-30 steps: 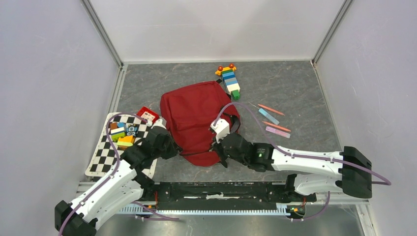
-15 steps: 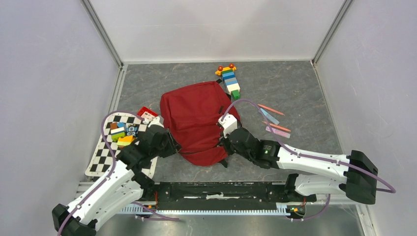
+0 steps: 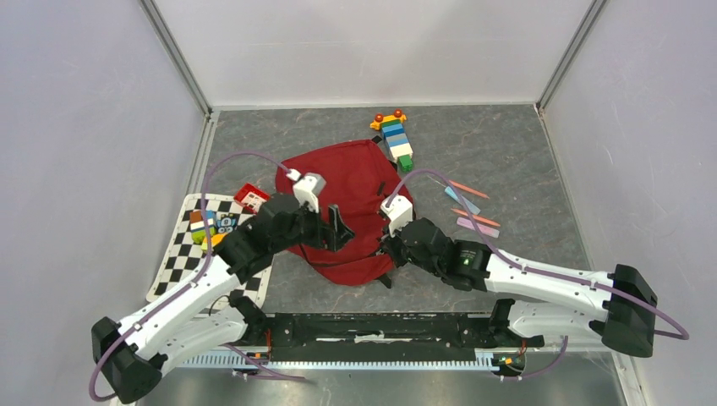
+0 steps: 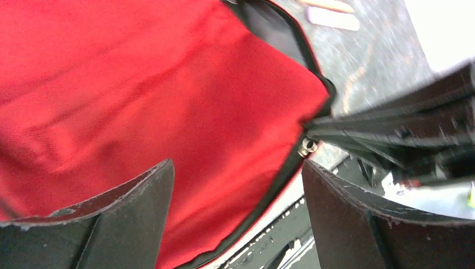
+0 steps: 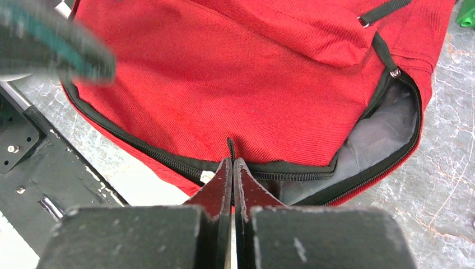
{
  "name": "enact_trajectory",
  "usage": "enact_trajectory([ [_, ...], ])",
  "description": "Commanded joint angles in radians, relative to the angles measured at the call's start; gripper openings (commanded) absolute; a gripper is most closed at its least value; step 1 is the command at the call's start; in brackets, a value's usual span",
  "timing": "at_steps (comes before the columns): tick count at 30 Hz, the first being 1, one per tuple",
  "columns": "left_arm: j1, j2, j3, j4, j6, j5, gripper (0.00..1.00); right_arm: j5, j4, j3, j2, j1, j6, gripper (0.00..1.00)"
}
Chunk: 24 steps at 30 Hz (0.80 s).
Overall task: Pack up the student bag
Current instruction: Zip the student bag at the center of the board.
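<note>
One change stands out: the left fingers [image 3: 338, 230], clamped a second ago at the far-left edge of the student bag [image 3: 347, 182], are now spread wide and hang over its red top panel. The cloth lies below and between them, not gripped. The right fingers [image 5: 232, 165] have moved a little to the right, along the zip. They are pressed together on the small black zip tab [image 5: 229, 147] at the bag's near rim, just ahead of their tips. To the right of those tips the zip gapes and shows grey lining [image 5: 386, 129], while to their left it looks closed. The bag lies flat on the worktop [image 3: 507, 152], directly beyond both sets of fingers. With the left side released, that arm looks free to brace the flap. Packing itself seems near its end, with the bag being zipped shut.
</note>
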Motion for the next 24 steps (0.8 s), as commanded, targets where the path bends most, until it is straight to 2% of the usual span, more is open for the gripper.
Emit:
enact_trajectory([
  [1,-0.106,-0.006,-0.101,0.294,0.153,0.135,0.89,0.057,-0.033,0.037,-0.037,-0.018,0.018,0.00],
  [5,-0.184,0.035,-0.151,0.345,0.174,0.079,0.90,0.055,-0.046,0.037,-0.049,-0.028,0.018,0.00],
  [8,-0.254,0.079,-0.160,0.349,0.199,-0.020,0.90,0.054,-0.050,0.035,-0.052,-0.034,0.024,0.00],
  [12,-0.331,0.120,-0.156,0.376,0.212,-0.133,0.86,0.045,-0.048,0.031,-0.053,-0.038,0.034,0.00],
  [22,-0.422,0.257,-0.100,0.407,0.246,-0.266,0.59,0.059,-0.053,0.029,-0.066,-0.038,0.028,0.00],
  [24,-0.434,0.261,-0.105,0.408,0.246,-0.288,0.48,0.075,-0.067,0.036,-0.065,-0.038,0.025,0.00],
])
